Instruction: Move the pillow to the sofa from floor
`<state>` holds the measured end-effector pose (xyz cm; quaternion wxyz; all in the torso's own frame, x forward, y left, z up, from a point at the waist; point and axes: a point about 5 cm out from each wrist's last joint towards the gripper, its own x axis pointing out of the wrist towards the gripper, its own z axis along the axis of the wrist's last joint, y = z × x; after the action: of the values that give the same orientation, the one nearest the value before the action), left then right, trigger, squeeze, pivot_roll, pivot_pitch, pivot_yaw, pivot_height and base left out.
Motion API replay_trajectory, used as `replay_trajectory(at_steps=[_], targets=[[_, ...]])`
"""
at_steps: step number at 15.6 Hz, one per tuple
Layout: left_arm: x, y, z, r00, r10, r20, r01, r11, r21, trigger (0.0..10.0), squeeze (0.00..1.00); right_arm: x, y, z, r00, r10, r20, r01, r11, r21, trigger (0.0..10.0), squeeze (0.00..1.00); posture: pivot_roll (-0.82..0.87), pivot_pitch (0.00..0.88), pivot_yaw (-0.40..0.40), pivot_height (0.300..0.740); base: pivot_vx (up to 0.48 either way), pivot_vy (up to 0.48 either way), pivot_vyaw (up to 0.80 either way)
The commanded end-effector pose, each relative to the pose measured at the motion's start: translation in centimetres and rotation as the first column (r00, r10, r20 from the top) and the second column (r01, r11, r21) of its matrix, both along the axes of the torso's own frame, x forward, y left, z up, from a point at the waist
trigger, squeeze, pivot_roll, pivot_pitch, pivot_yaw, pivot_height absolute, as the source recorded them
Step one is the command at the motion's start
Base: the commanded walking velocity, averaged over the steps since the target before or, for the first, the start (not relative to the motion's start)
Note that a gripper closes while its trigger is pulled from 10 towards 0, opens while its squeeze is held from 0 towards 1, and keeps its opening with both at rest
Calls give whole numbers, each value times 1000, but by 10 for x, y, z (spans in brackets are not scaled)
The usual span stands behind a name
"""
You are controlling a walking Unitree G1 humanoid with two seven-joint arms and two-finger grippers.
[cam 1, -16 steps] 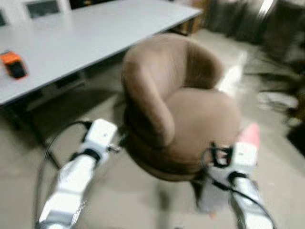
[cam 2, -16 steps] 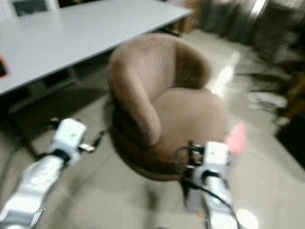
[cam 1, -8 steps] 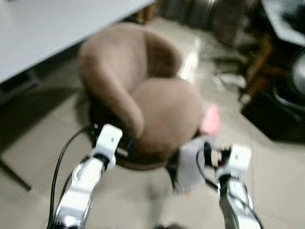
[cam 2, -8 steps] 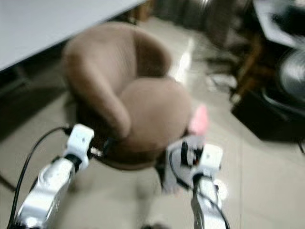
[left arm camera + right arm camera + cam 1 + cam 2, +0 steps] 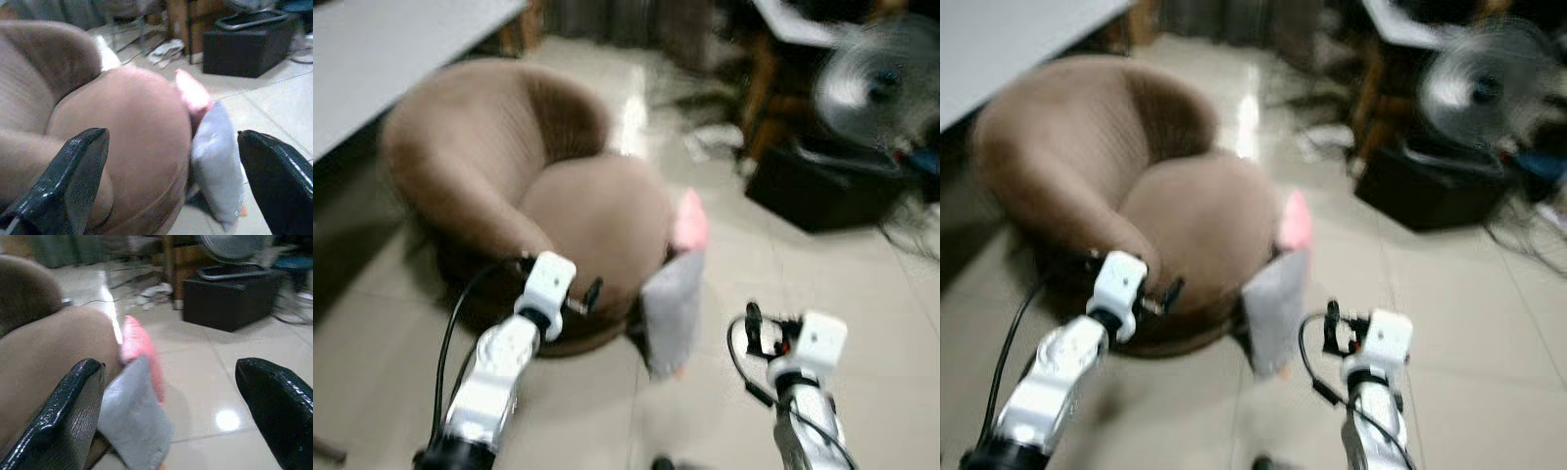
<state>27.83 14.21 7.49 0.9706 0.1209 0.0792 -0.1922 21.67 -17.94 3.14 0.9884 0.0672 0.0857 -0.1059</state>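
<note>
A grey pillow [image 5: 672, 308] stands on edge on the tiled floor, leaning against the front right side of a round brown armchair [image 5: 509, 186]. A pink pillow [image 5: 689, 219] leans on the chair just behind it. Both pillows also show in the left wrist view, grey [image 5: 217, 164] and pink [image 5: 192, 93], and in the right wrist view, grey [image 5: 134, 416] and pink [image 5: 142, 352]. My left gripper [image 5: 171, 181] is open, held before the chair's seat. My right gripper [image 5: 171, 416] is open, a little short of the grey pillow and to its right.
A grey table edge [image 5: 391, 49] lies at the far left. A black box [image 5: 822, 191], a standing fan [image 5: 876, 83] and loose cables crowd the far right. Bare glossy tiles [image 5: 862, 284] stretch to the right of the pillows.
The whole picture has shifted left, so the camera has turned right. The chair and pillows now sit further left, and the fan and black box have come into view.
</note>
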Motion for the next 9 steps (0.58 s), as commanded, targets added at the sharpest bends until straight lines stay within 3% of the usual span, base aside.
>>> replay_trajectory(at_steps=[1, 4, 9], targets=[[6, -10, 7, 999, -31, 35, 32, 999, -28, 10000, 0, -3, -7, 1, 1000, -20, -1, 20, 1000, -18, 10000, 0, 103, 5, -41, 740, 266, 0, -800], [11, -11, 9, 998, -36, 57, 38, 999, -30, 10000, 0, -1, -8, 4, 1000, -23, 15, 23, 999, -42, 10000, 0, 96, 0, -39, 740, 282, 0, -800], [18, -14, 12, 996, -44, 82, 46, 999, -25, 10000, 0, 0, -9, 9, 1000, -1, 25, 3, 998, -57, 10000, 0, 83, 0, -38, 740, 292, 0, 0]])
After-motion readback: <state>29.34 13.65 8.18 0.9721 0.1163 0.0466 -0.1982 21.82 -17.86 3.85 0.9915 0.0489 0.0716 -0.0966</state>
